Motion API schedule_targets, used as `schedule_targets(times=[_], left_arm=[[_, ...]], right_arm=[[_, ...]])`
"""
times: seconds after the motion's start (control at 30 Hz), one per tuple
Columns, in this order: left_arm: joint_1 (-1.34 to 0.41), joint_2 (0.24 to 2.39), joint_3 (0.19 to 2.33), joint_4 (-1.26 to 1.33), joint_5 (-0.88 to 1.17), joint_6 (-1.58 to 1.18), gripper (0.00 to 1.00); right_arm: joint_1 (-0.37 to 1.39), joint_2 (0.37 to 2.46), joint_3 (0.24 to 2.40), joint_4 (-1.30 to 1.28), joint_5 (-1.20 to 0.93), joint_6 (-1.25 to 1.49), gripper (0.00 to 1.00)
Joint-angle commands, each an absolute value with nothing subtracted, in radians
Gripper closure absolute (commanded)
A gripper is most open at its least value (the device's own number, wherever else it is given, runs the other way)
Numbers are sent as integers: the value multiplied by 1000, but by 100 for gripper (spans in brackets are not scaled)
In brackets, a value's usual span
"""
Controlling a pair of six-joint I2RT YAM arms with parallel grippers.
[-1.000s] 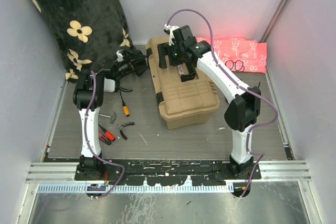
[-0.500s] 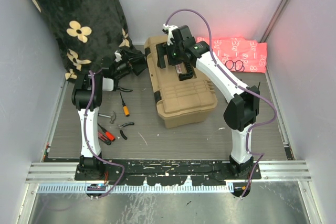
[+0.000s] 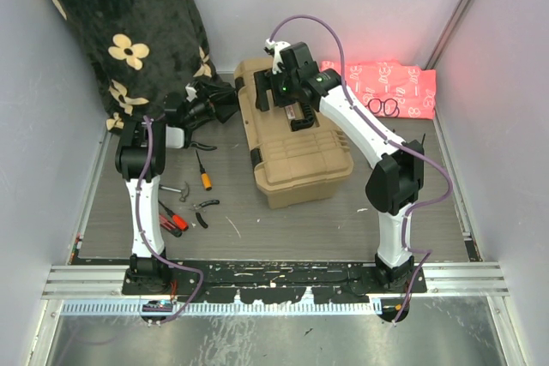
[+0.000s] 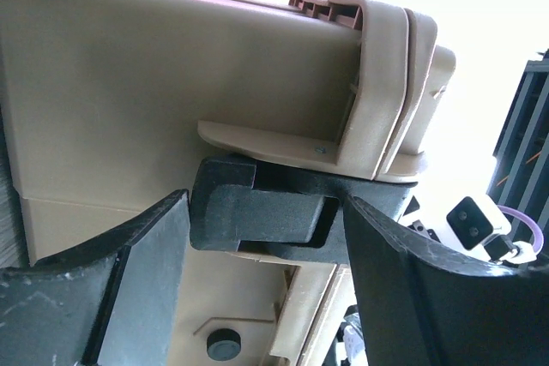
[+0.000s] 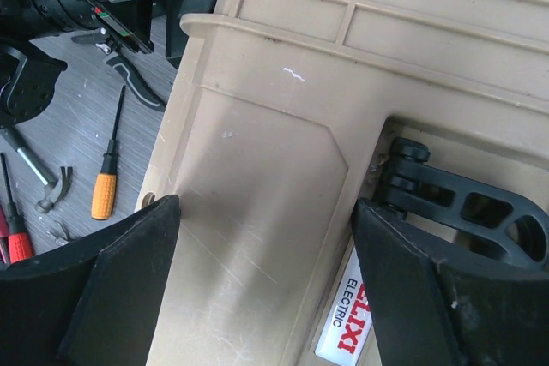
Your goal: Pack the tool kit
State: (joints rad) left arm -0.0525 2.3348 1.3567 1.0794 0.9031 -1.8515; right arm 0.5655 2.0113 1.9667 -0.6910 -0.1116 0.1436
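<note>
1. My left gripper (image 4: 268,229): the jaws stand wide apart on either side of the black latch (image 4: 257,212) on the toolbox's side wall. It grips nothing. I cannot tell whether either finger touches the latch.
2. My right gripper (image 5: 266,212): the jaws are spread wide above the lid (image 5: 257,169), closed on nothing. The black handle (image 5: 463,203) is just beside my right finger.
3. Toolbox (image 3: 300,156): tan hard plastic, rectangular, lid down, contents hidden. It stands on the far middle of the table, angled, with one arm at each side.
4. Lid detail: ribbed panels and a white label (image 5: 347,319) with red lettering near the handle.
5. Tools lying outside the box, on the table to its left:
   - orange-handled screwdriver (image 3: 204,173)
   - small hammer (image 3: 176,189)
   - black-handled pliers (image 3: 204,210)
   - red-handled tools (image 3: 174,222)
6. Table (image 3: 283,229): grey wood-grain.
7. Surroundings: a black floral blanket (image 3: 129,32) in the far left corner, and a pink patterned cloth (image 3: 403,79) at far right with black rings (image 3: 386,107) on it. The walls are pale.
</note>
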Motion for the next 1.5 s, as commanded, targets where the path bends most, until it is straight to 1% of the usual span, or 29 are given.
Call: schedule_targets(times=[0.0, 0.17, 0.63, 1.0, 1.07, 1.17, 1.2, 1.23, 1.27, 1.37, 1.47], left_arm=[[-7, 2005, 1417, 1431, 856, -2008, 31], [0, 1978, 1403, 1431, 865, -2009, 32], [9, 1890, 1340, 1431, 876, -2013, 32], [12, 1831, 1292, 1430, 895, -1998, 31], [11, 1820, 1276, 1430, 914, -1985, 27], [19, 1798, 1245, 1430, 957, -1955, 15], [24, 1791, 1232, 1430, 973, -1942, 14], [27, 1781, 1217, 1430, 989, -1928, 7], [31, 1777, 1199, 1430, 1005, -1911, 5], [31, 1770, 1135, 1430, 1031, -1880, 0], [30, 1774, 1071, 1430, 1043, -1844, 2]], right_arm=[[598, 2204, 1809, -1015, -152, 176, 16], [596, 2203, 1784, -1011, -150, 189, 17], [550, 2189, 1639, -999, -67, 248, 24], [545, 2162, 1553, -950, -82, 248, 25], [545, 2158, 1542, -944, -86, 245, 25], [545, 2152, 1531, -939, -86, 241, 25], [544, 2149, 1526, -937, -87, 241, 25], [545, 2148, 1523, -935, -88, 240, 25], [545, 2146, 1517, -932, -90, 239, 24], [545, 2144, 1508, -921, -95, 238, 24], [545, 2141, 1501, -917, -102, 238, 25]])
